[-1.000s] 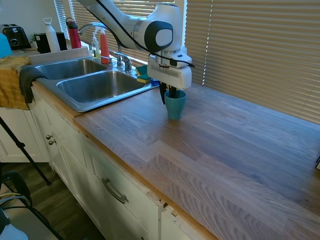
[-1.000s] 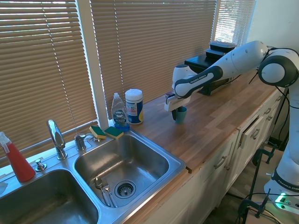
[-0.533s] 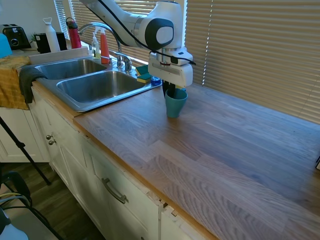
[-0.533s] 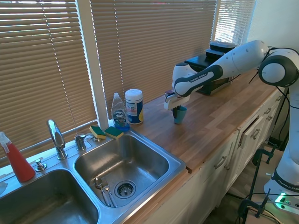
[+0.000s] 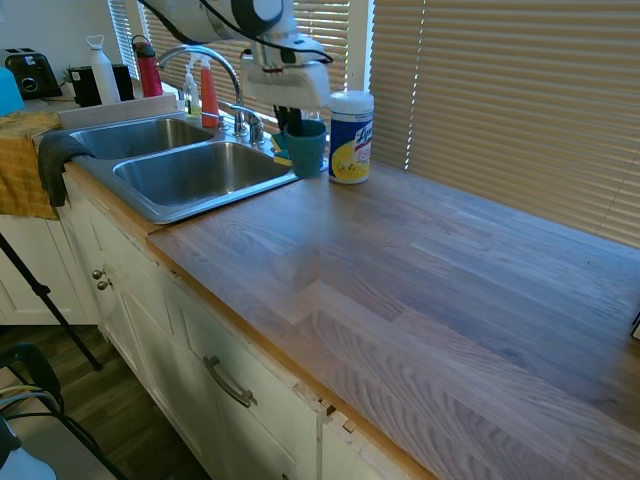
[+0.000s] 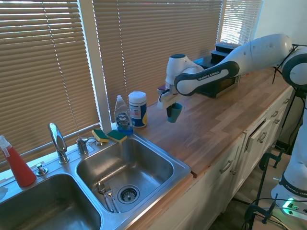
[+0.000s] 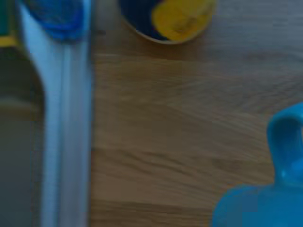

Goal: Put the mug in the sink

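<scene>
Now the small teal-blue tapered plastic mug [image 5: 305, 148] hangs clear of the wooden worktop [image 5: 420, 290], carried by the claw [image 5: 294, 118] of the white arm, whose fingers are pinched on the mug's rim, one inside and one outside as far as the exterior views show. The mug is in the air near the worktop's back edge, just beside the white-and-yellow wipes canister [image 5: 350, 137] and close to the right-hand rim of the double-basin stainless steel sink [image 5: 200, 172]. In the wrist view a looped handle shows on the mug [image 7: 279, 175], with the sink's steel rim off to one side.

By my reading the step in hand is the carry: the lift is done and the mug is partway toward the basin. The next move calls for travelling on over the rim, clear of the yellow-and-green sponges [image 6: 108, 136] and the dish soap bottle [image 6: 123, 116], then lowering into the nearer basin before letting go.
</scene>
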`<state>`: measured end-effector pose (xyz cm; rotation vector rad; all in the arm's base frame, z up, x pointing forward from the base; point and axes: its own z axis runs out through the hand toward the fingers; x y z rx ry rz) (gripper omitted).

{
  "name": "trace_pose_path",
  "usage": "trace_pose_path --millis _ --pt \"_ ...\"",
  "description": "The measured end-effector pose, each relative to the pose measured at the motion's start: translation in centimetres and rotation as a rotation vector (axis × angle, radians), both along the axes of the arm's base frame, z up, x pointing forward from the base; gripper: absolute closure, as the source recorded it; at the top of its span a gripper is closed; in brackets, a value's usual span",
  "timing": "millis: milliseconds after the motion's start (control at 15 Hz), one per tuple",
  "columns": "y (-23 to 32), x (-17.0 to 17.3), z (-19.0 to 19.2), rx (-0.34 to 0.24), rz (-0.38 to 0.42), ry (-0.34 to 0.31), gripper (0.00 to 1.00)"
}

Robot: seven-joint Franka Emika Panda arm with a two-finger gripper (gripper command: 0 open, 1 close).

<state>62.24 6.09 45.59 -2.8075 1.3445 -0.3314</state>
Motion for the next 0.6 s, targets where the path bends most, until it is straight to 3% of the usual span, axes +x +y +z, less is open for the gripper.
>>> trace_pose_path --millis 333,600 --pt "13.8 1.6 -0.2 -0.020 0.095 -0.010 1.00" --pt "20.0 4.8 -4.1 -0.018 0.150 0.021 1.00"
